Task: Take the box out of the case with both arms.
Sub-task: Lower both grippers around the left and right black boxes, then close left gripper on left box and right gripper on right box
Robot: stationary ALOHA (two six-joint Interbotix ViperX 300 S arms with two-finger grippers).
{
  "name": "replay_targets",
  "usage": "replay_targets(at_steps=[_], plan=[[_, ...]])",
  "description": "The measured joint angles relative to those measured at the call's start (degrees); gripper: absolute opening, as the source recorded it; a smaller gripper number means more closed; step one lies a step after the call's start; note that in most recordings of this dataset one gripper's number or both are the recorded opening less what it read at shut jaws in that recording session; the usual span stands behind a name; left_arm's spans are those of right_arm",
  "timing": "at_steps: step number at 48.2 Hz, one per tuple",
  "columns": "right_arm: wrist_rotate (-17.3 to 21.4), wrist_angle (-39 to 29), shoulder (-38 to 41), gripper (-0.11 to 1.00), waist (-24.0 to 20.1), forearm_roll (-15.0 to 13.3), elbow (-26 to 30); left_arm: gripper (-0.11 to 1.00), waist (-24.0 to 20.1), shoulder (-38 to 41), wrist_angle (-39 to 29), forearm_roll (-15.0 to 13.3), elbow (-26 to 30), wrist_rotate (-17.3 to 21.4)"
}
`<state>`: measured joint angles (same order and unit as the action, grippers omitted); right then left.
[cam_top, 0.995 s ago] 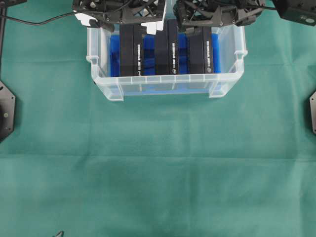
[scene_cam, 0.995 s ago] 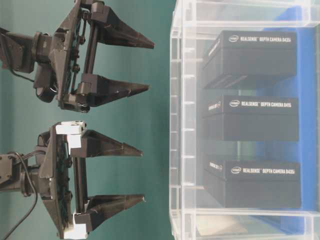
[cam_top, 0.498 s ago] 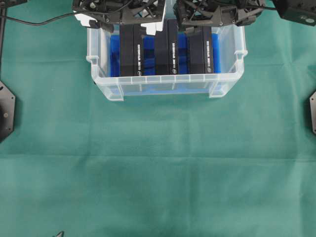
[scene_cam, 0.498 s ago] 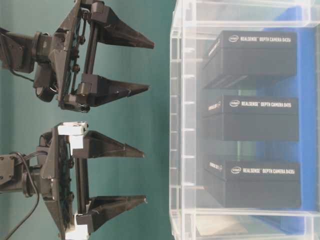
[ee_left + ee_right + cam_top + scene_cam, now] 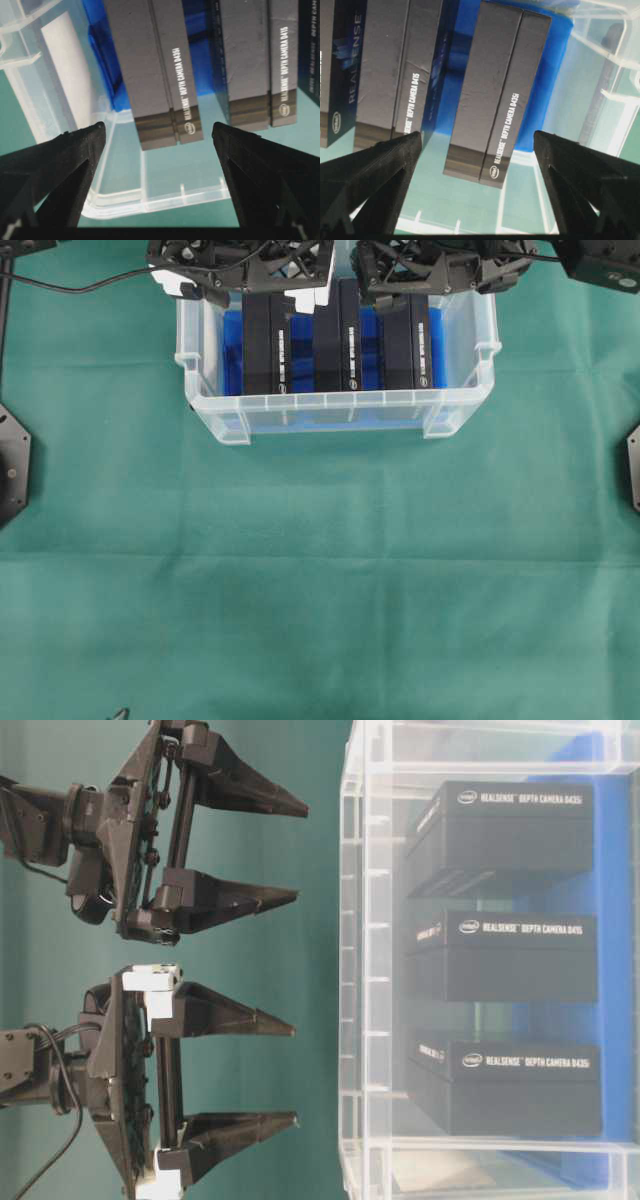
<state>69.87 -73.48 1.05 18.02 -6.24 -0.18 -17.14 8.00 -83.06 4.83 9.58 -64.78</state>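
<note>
- Overhead view: the case [image 5: 335, 410], a clear ribbed plastic tub with a rimmed edge, sits at the top middle of a green cloth [image 5: 320, 590]. Three black boxes stand side by side inside it on a blue sheet [image 5: 232, 350]: the left box [image 5: 267, 345], middle box [image 5: 337, 340] and right box [image 5: 410, 342]. Each has white print down its edge, too small to read here. Both arms hang over the far rim, mostly cut off by the frame.
- Table-level view: this one looks rotated, so the case fills the right side. The top box reads "REALSENSE DEPTH CAMERA D435i", the middle one "REALSENSE DEPTH CAMERA D415", the bottom one "D435i", each with a small oval logo. The left gripper [image 5: 282, 1072], the one with white parts, and the right gripper [image 5: 300, 853] both point straight at the case's open mouth, just outside the rim, touching nothing. Both sets of pointed lattice jaws are spread wide apart, nothing between them.
- Left wrist view: matte black fingers [image 5: 60, 165] frame the left box, label "REALSENSE DEPTH CAMERA D435i". A white card leans on the tub wall.
- Right wrist view: the spread fingers [image 5: 580, 175] frame the right box, also "D435i"; its neighbour reads "D415". A dark blue side panel says "REALSENSE".
</note>
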Motion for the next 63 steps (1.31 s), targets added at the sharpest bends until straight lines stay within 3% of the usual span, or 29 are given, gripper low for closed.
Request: replay_targets(at_steps=[13,34,48,63], plan=[[0.18,1.14,0.09,0.97,-0.09,-0.09,-2.46,0.83,0.00,0.00,3.34,0.44,-2.90,-0.70],[1.58,10.20,2.64,0.97,-0.09,-0.26,-9.49,0.83,0.00,-0.09,12.04,2.29,-11.07,-3.16],[1.58,11.95,4.48,0.97,0.00,-2.29,-10.63,0.83,-0.35,0.79,16.52,2.29,-14.50,-3.43],[1.67,14.41,4.66,0.97,0.18,-2.46,-12.04,0.83,-0.62,1.85,20.04,2.29,-16.79,-3.96]])
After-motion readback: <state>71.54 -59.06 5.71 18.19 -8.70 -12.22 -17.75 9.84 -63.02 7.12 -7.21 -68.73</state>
